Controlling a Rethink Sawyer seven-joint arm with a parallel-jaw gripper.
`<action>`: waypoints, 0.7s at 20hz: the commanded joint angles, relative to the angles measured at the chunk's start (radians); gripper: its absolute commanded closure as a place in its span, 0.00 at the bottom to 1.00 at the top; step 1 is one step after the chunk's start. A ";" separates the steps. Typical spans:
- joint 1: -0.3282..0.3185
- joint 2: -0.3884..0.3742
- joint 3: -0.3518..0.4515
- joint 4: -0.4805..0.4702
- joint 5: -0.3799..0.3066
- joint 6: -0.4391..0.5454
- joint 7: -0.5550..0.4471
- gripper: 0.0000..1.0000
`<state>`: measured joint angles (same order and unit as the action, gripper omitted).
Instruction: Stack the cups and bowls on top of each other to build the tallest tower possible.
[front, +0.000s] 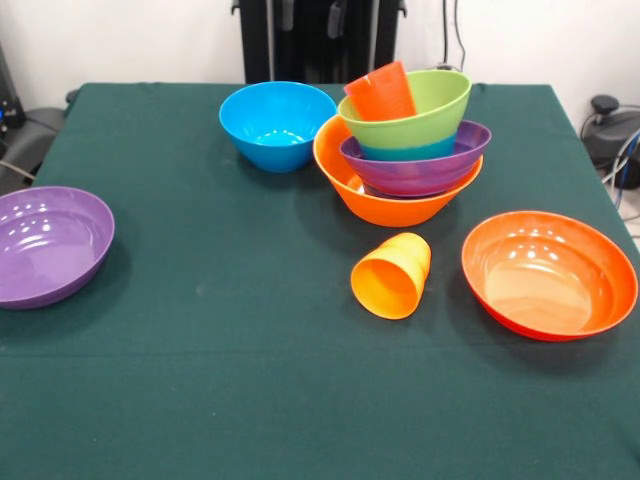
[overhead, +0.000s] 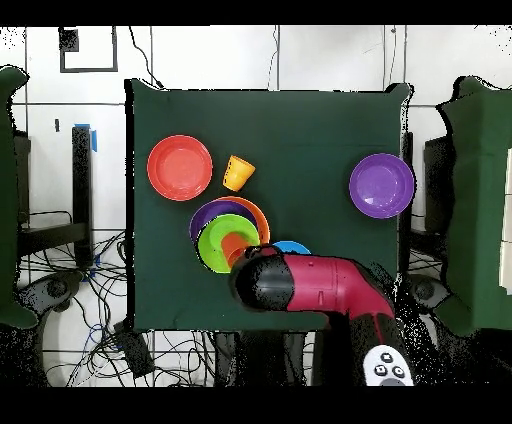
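Note:
The tower stands at the back of the table: a big yellow-orange bowl (front: 395, 208) holds a purple bowl (front: 425, 172), a blue bowl (front: 405, 152) and a lime green bowl (front: 420, 115). A red-orange cup (front: 380, 93) leans in the green bowl. The yellow-orange cup (front: 392, 276) lies on its side in front of the tower. A medium blue bowl (front: 277, 125) stands beside the tower. The overhead view shows the arm's black end (overhead: 258, 280) over the tower's edge (overhead: 214, 242); the gripper below it is hidden. The front view shows no gripper.
A wide red-orange bowl (front: 548, 272) sits at the right, but at the left in the overhead view (overhead: 180, 167). A shallow purple bowl (front: 48, 245) sits at the left edge, but at the right in the overhead view (overhead: 381, 185). The red arm (overhead: 335, 288) partly covers the blue bowl (overhead: 292, 246).

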<state>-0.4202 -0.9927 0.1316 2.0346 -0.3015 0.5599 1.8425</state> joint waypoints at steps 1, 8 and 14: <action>-0.068 0.050 0.129 0.078 -0.118 -0.066 -0.169 0.00; -0.109 0.063 0.165 0.076 -0.167 -0.069 -0.143 0.00; -0.127 0.065 0.191 0.075 -0.185 -0.058 -0.123 0.00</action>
<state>-0.5369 -0.9923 0.2076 2.0721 -0.4002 0.5601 1.8425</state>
